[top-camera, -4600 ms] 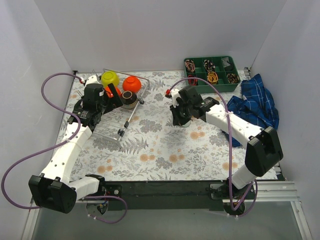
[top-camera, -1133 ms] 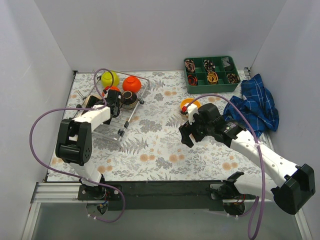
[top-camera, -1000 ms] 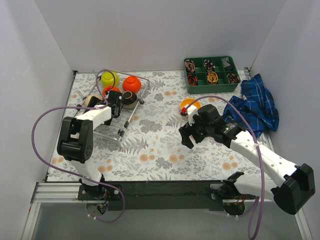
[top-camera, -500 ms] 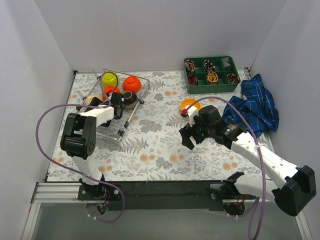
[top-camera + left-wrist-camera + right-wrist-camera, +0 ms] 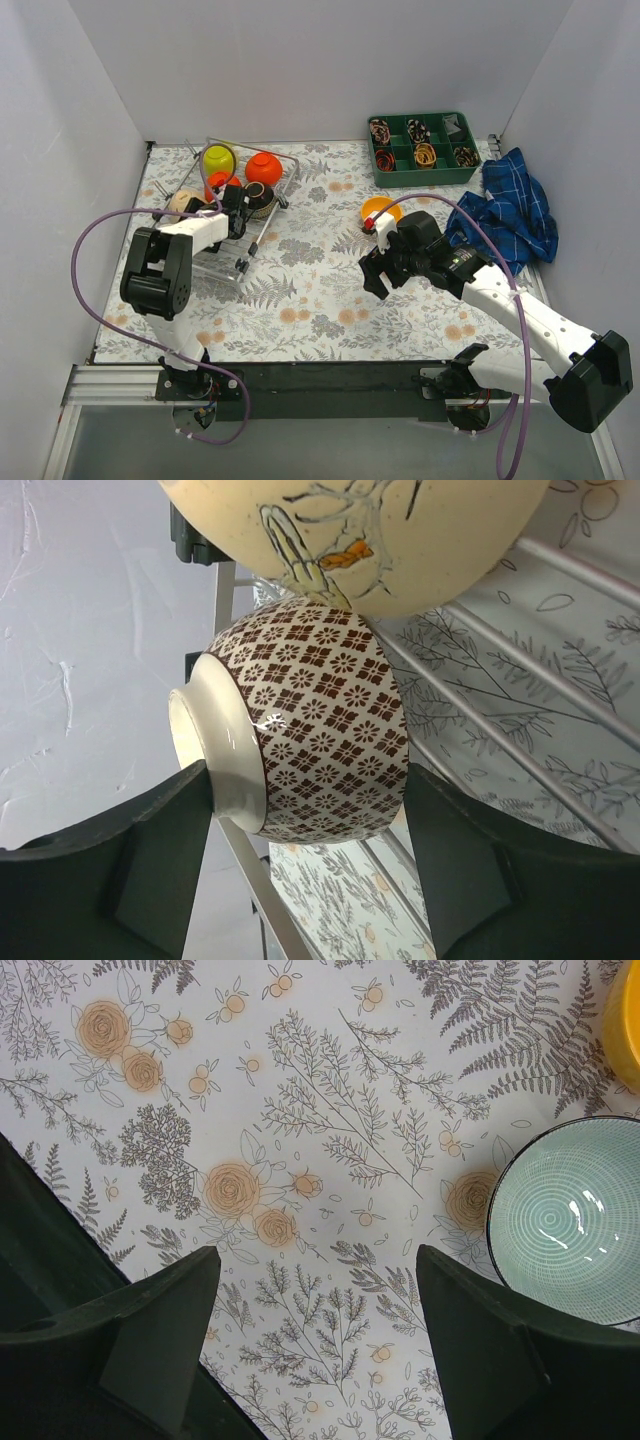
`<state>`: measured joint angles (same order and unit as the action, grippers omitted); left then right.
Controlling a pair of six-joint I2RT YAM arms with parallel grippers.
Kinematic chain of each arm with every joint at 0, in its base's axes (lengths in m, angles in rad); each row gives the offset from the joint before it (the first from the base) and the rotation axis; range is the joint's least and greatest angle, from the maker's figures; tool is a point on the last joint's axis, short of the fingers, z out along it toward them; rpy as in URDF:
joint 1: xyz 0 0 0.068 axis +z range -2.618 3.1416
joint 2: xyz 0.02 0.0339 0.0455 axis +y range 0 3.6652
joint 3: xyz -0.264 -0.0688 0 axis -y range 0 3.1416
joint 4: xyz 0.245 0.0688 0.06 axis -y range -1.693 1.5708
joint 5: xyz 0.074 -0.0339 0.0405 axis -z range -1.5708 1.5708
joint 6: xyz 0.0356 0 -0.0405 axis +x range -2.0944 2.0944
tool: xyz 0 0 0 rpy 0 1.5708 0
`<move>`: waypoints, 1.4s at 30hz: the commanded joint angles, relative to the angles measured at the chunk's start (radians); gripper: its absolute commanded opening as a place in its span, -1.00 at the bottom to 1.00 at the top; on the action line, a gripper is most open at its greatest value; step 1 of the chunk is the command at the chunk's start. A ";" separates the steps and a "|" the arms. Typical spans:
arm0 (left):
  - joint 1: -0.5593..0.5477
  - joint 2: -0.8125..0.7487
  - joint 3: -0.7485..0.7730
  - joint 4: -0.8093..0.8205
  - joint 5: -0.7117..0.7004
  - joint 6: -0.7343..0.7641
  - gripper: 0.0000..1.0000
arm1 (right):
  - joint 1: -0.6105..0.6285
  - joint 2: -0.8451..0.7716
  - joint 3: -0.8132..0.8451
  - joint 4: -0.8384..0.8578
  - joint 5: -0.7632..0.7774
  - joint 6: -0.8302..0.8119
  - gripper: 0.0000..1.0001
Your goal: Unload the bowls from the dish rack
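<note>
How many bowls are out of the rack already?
2: a yellow-orange bowl on the table, a teal bowl beside it. The right arm may hide more.
</note>
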<state>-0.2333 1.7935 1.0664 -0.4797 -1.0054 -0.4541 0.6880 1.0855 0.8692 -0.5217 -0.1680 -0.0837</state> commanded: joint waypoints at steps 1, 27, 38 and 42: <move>-0.034 -0.085 0.036 -0.092 0.059 -0.101 -0.13 | 0.002 -0.026 0.010 0.028 -0.015 -0.014 0.75; -0.066 -0.344 0.323 -0.373 0.538 -0.632 -0.56 | 0.002 0.051 0.140 0.098 -0.163 0.076 0.72; -0.066 -0.592 0.158 -0.103 1.040 -0.903 -0.57 | 0.004 0.131 0.215 0.342 -0.324 0.180 0.73; -0.066 -0.654 0.073 0.034 1.172 -1.029 -0.60 | 0.005 0.189 0.249 0.439 -0.364 0.208 0.72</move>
<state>-0.2985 1.2049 1.2034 -0.6338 -0.0399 -1.3281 0.6876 1.2362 1.0473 -0.2497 -0.4587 0.0814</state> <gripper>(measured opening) 0.700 0.863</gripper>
